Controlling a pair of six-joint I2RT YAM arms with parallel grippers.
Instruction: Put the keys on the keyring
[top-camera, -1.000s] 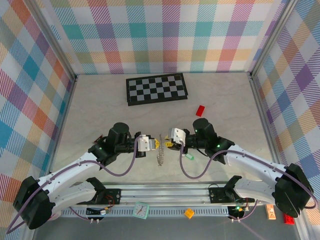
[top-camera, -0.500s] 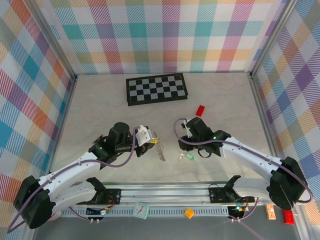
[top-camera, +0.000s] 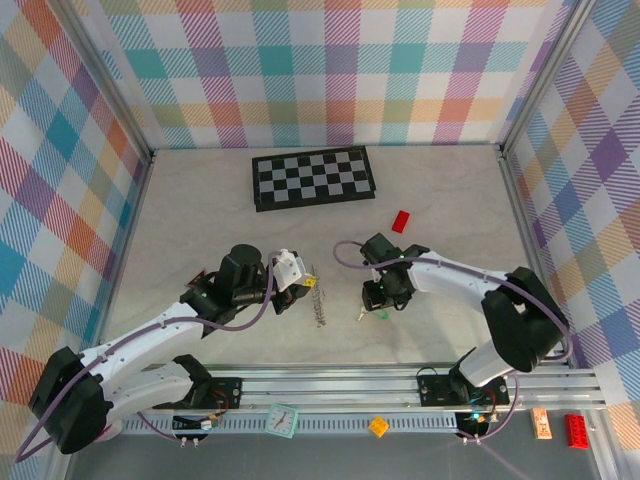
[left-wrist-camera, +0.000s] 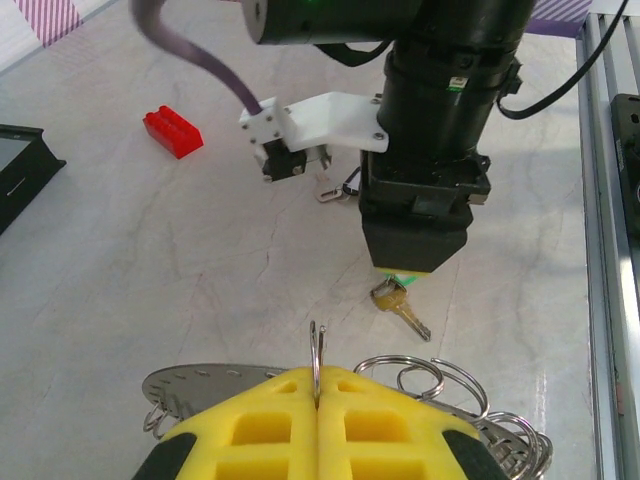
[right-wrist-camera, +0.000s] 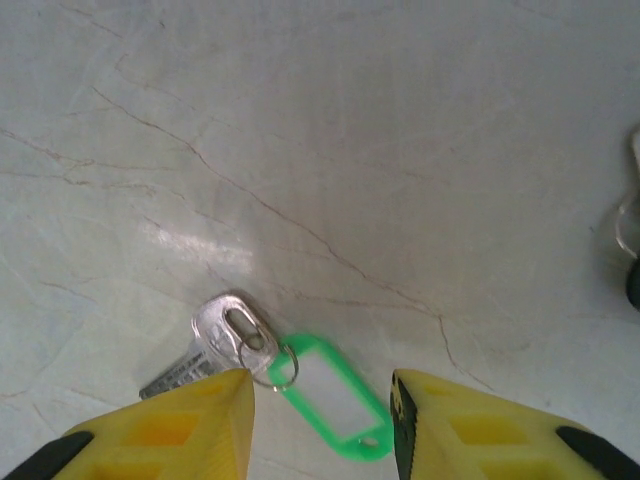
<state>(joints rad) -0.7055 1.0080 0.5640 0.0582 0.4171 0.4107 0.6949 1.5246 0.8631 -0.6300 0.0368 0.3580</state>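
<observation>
My left gripper (top-camera: 305, 283) (left-wrist-camera: 318, 375) is shut on one thin wire loop of the keyring (top-camera: 319, 305). The keyring's flat grey plate (left-wrist-camera: 200, 385) and more loops (left-wrist-camera: 430, 375) spread out behind the yellow fingers. My right gripper (top-camera: 378, 303) (right-wrist-camera: 320, 390) points straight down at the table, open. A silver key (right-wrist-camera: 225, 335) with a green tag (right-wrist-camera: 330, 395) lies flat between its fingers, and the fingers do not touch it. That key (left-wrist-camera: 405, 310) also shows under the right gripper in the left wrist view. A small ring with a dark piece (right-wrist-camera: 630, 230) sits at the right edge.
A black-and-white chequered board (top-camera: 314, 177) lies at the back of the table (top-camera: 200, 200). A small red block (top-camera: 401, 221) (left-wrist-camera: 172, 131) rests behind the right arm. Plaid walls close in three sides, and a metal rail (top-camera: 330, 385) runs along the near edge.
The right gripper drew back from the keyring, turned to point down over the green-tagged key and opened wider. The left gripper stayed shut on the keyring, barely shifting.
</observation>
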